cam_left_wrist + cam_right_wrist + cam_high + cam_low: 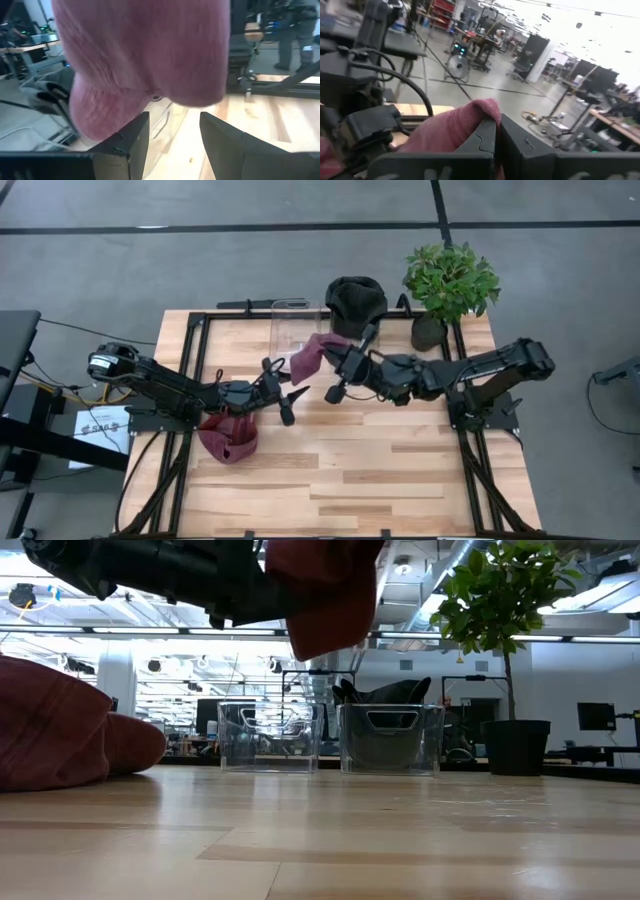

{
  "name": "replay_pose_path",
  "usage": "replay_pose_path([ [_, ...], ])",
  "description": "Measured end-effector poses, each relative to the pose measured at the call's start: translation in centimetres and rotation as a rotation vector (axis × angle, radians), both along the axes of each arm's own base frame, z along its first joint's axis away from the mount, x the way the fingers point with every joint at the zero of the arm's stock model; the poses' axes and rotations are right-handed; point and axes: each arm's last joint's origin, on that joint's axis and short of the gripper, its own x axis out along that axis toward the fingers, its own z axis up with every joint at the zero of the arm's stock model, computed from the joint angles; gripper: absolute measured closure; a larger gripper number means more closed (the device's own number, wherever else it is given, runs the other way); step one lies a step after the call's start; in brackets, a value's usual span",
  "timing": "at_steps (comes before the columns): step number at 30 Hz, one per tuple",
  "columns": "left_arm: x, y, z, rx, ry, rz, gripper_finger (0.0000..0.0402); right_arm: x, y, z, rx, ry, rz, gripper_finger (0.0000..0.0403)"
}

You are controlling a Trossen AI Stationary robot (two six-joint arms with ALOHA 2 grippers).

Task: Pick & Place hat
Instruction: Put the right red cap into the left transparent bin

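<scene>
Above the worktop's centre, toward twelve o'clock, hangs the maroon hat (pixel 308 360), lifted clear of the wood. We judge the pick done and the place not yet done. The cloth droops in a soft fold from one pinched edge, and its knit looks ribbed and limp in the left wrist view (pixel 150 55). The low view shows the hat (pixel 325 595) hanging high over the boards.

Our right gripper (pixel 343 358) has its jaws closed on the hat's edge; the right wrist view shows the fabric (pixel 455 131) caught between the two shut fingers. Our left gripper (pixel 283 392) waits just at seven o'clock of the hat, jaws standing open and holding nothing, with the hat hanging just beyond the fingers (pixel 131 142).

At twelve o'clock of the hat stands a clear bin (pixel 293 325), which appears empty. Just at its three o'clock a second bin (pixel 356 302) already holds a dark hat, and the low view shows that hat (pixel 390 692) poking above the rim. We judge the empty bin the likely goal, so the carry and release are left.

Another maroon hat (pixel 228 438) lies on the worktop (pixel 400 470) at seven o'clock, under the left arm. A potted plant (pixel 448 285) stands at the two o'clock corner.
</scene>
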Motion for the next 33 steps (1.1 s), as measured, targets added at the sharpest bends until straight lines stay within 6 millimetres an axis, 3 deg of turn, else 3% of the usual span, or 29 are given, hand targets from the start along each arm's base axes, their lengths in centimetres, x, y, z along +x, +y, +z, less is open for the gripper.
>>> replay_pose_path([
  [19,-0.1,0.2,-0.1,0.008,0.016,0.071,0.0229,-1.0,0.8,0.0,-0.067,0.104,-0.182,0.0403],
  [33,-0.1,0.2,-0.2,0.009,0.017,0.085,0.0229,-1.6,2.9,-0.1,-0.089,0.116,-0.158,0.0403],
])
